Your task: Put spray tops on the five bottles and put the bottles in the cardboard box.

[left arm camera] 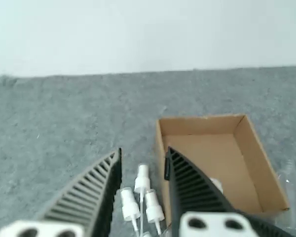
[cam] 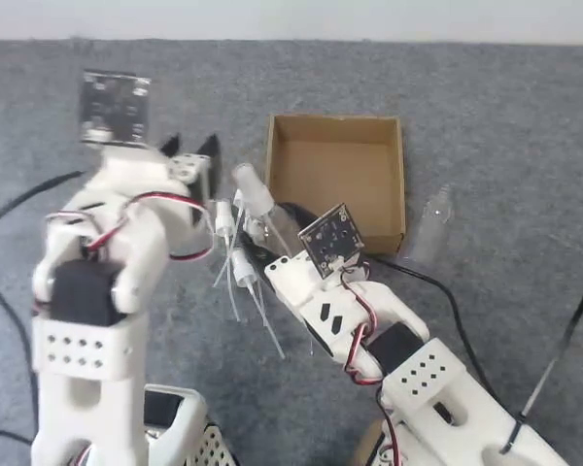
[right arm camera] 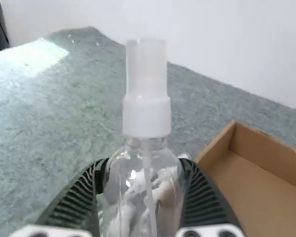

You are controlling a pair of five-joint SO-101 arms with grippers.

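My right gripper [right arm camera: 143, 170] is shut on a clear bottle [right arm camera: 144, 163] that carries a white spray top [right arm camera: 146, 89]; it holds the bottle tilted, just left of the cardboard box [cam: 335, 184]. In the high view that bottle [cam: 257, 198] is between the jaws of the right gripper [cam: 264, 231]. Three loose spray tops [cam: 235, 250] with long tubes lie on the grey mat beside it. My left gripper [cam: 189, 149] hangs open above and left of them, and its wrist view shows the spray tops [left arm camera: 140, 197] between its fingers [left arm camera: 101, 190]. A second clear bottle [cam: 433, 225] without a top stands right of the box.
The box [left arm camera: 214, 148] is open-topped with a bare floor. A black cable [cam: 445, 291] runs across the mat from the right arm, and a black strap [cam: 562, 351] sticks up at the right edge. Grey mat extends behind the box and to the far left.
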